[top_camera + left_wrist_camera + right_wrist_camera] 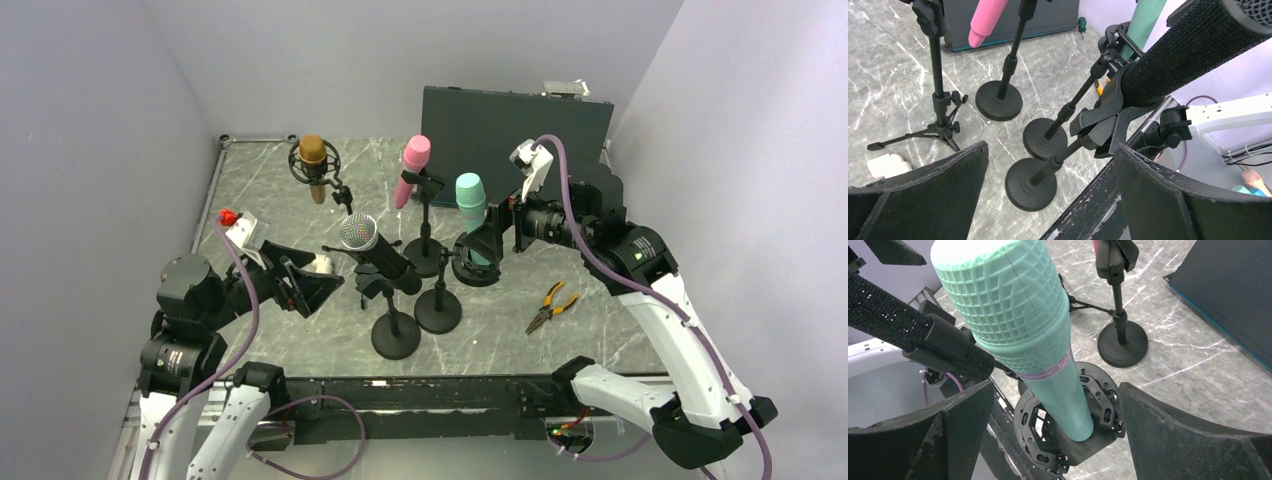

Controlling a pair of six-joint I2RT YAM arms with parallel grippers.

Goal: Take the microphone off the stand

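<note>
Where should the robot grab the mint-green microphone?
I'd grip the mint-green microphone on its smooth handle, just under the ribbed head and above the black ring holder. It stands almost upright, so come from the side, then lift up.

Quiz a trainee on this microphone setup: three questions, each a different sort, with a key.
1. True or false: the right gripper is shut on the teal microphone.
2. Which microphone is nearest the left gripper? A pink microphone; B black microphone; C brown microphone.
3. Name the orange-handled tool lying on the table.

Key
1. False: its fingers stand open on either side of the teal microphone.
2. B.
3. Pliers.
</note>
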